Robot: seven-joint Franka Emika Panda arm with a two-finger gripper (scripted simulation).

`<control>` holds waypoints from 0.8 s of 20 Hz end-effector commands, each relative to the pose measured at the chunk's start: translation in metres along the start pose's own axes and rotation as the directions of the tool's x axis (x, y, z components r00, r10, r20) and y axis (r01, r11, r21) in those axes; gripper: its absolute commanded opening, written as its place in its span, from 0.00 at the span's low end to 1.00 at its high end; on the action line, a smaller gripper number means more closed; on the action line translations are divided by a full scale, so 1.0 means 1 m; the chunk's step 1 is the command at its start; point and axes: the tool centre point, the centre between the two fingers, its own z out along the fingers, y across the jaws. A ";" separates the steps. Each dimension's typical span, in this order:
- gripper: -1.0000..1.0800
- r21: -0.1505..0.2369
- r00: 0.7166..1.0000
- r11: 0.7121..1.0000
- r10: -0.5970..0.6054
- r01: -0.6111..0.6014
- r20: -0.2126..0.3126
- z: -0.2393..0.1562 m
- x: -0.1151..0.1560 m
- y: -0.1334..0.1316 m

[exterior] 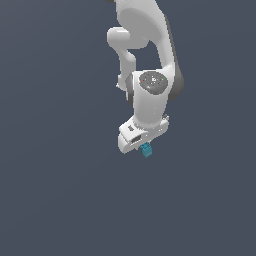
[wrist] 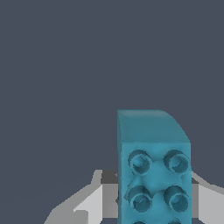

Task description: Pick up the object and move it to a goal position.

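The arm is the biggest thing in the exterior view: a white, jointed column that comes in from the top edge and bends down toward the middle of the picture, with dark bands along its rear side and a grey round cap bearing small red and green marks on its lower joint. All around it lies a flat, dark blue-grey ground, with no other thing on it.

At the arm's lower end sits the gripper, a white block tilted a little, its fingers mostly hidden under its own body. The brick pokes out just below that block, toward the exterior view's right of the block's lower corner, touching the gripper and far smaller than it.

In the wrist view the brick fills the near part of the picture, teal-blue, its studded face turned to the camera with two rows of round studs showing. The pale grey fingers stand on either side of it, pressed against its flanks, so the gripper is pinching the brick between them.
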 end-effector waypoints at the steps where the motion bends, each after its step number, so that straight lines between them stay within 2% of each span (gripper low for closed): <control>1: 0.00 -0.001 1.000 1.000 0.000 0.000 -0.001 -0.025 -0.009 -0.002; 16: 0.00 0.001 1.000 1.000 -0.001 0.001 -0.002 -0.188 -0.067 -0.016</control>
